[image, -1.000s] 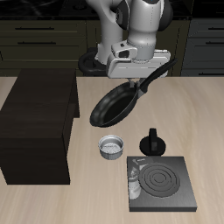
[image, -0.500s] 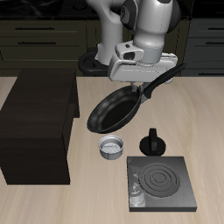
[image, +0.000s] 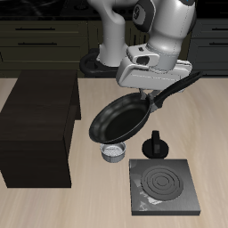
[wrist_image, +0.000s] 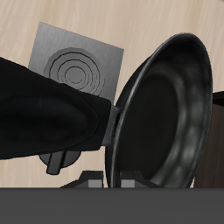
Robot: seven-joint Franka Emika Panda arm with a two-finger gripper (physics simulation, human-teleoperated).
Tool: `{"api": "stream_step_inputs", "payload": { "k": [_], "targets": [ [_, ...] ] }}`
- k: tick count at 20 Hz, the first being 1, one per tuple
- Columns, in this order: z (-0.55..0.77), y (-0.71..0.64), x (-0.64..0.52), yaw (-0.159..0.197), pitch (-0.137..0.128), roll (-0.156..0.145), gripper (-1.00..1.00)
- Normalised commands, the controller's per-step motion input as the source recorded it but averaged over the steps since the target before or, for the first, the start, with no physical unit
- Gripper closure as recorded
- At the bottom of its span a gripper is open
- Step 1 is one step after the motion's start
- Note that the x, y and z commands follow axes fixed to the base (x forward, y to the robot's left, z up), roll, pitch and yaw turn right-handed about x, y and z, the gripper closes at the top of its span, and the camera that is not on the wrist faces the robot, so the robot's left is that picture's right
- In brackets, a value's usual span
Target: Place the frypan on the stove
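The frypan (image: pixel 118 122) hangs in the air above the tabletop (image: pixel 44 205), carried by the gripper (image: pixel 153 94), whose fingers are closed on the pan's rim beside where the long black handle joins it. The pan is tilted — its open side faces the camera in the exterior view, its lower rim dips toward the small silver pot (image: pixel 112 153), and the handle runs up and away past the gripper toward the back of the tabletop. No part of the pan touches the tabletop.

Taking the stove (image: pixel 166 187) as landmark: the stove lies flat near the table's front edge, its pale spiral rings facing up. The frypan is behind it and off to one side, well above it, not over the burner rings. The silver pot stands on the tabletop just beside the stove's back corner, partly hidden under the pan's lower rim. A black moka-pot-like object with a knob on top (image: pixel 156 146) stands just behind the stove's back edge, close to it. The large dark cabinet (image: pixel 37 129) sits well apart from the stove, beyond the pot.

In the wrist view the frypan (wrist_image: pixel 166 114) fills much of the frame, seen edge-on with its dark inner surface turned toward the lens — the stove (wrist_image: pixel 77 70) shows beyond it with bare tabletop around it.
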Motion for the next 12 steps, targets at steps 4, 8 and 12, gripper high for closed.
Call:
{"api": "stream_step_inputs", "payload": {
  "k": [4,8,12],
  "targets": [
    [0.08,0.22,0.46,-0.012,0.000,-0.030,1.00],
    [0.06,0.16,0.27,-0.015,0.005,-0.017,1.00],
    [0.07,0.19,0.50,0.006,-0.011,-0.047,1.00]
  ]
}}
